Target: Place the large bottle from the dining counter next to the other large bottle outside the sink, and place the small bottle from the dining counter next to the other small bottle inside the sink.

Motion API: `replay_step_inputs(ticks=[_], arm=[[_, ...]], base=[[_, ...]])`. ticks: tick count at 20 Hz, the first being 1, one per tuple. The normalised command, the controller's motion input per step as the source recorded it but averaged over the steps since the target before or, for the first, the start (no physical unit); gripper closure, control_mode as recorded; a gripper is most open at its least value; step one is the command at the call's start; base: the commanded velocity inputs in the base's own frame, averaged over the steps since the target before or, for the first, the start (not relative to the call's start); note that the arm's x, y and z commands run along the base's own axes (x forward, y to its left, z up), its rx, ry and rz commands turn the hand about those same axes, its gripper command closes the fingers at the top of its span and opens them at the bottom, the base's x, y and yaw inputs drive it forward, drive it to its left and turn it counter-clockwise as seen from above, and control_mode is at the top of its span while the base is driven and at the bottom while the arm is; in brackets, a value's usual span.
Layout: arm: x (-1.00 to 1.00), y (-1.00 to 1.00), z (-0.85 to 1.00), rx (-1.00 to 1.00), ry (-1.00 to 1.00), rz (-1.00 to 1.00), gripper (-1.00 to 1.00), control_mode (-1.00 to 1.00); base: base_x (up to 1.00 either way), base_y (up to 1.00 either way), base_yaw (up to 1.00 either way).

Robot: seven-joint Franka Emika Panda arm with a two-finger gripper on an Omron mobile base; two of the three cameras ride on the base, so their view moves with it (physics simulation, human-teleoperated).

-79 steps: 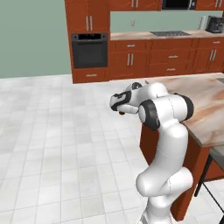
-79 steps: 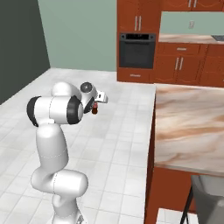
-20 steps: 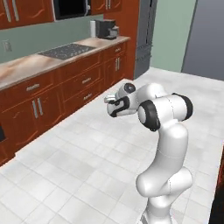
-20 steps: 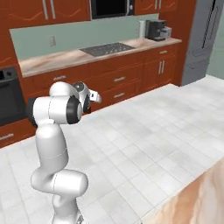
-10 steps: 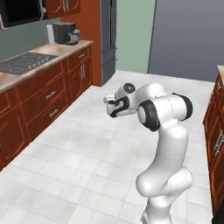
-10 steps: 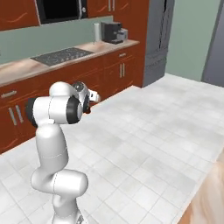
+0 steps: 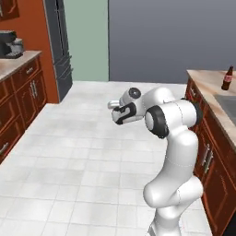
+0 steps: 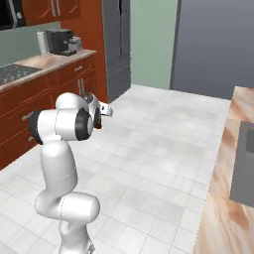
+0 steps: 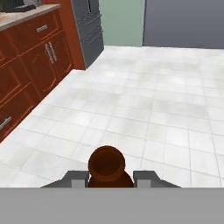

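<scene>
On the far left a coffee machine (image 7: 10, 44) stands on a bench over reddish-brown cabinets (image 7: 18, 99), with a dark tall fridge (image 7: 59, 50) just to its right. White floor tiles (image 7: 69, 161) spread across the middle of the room. Above them the arm is folded in close to its own body, elbow high, forearm reaching left and level, so the end effector (image 9: 106, 178) hangs over open floor, well apart from any bench.

The end effector is clenched on a dark brown glass bottle (image 9: 106, 168): in the hand view its round mouth and shoulders sit between the two fingers (image 9: 75, 178), its long axis running along the line of the hand. In the right base view a bit of dark brown (image 8: 97, 120) shows just under the hand. I judge this to be the small bottle from the dining counter, though no label is visible.

On the far right, a second bench (image 7: 209, 80) carries the other large bottle (image 7: 227, 78), upright near the far end, with the sink (image 7: 228, 103) cut into the top just near of it. The sink therefore lies well to the right of the end effector, on the opposite side from where the hand points. The coming move seems to call for closing that gap and swinging the arm round to the right before the bottle goes down into the basin.
</scene>
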Motion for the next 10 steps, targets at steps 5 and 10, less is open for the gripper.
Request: replay_step_inputs(ticks=[5,10], arm=[[0.00,0.00,0.00,0.00,0.00,0.00,1.00,1.00],[0.00,0.00,0.00,0.00,0.00,0.00,1.00,1.00]], base=[[0.66,0.05,-0.49],[0.57,0.44,-0.47]])
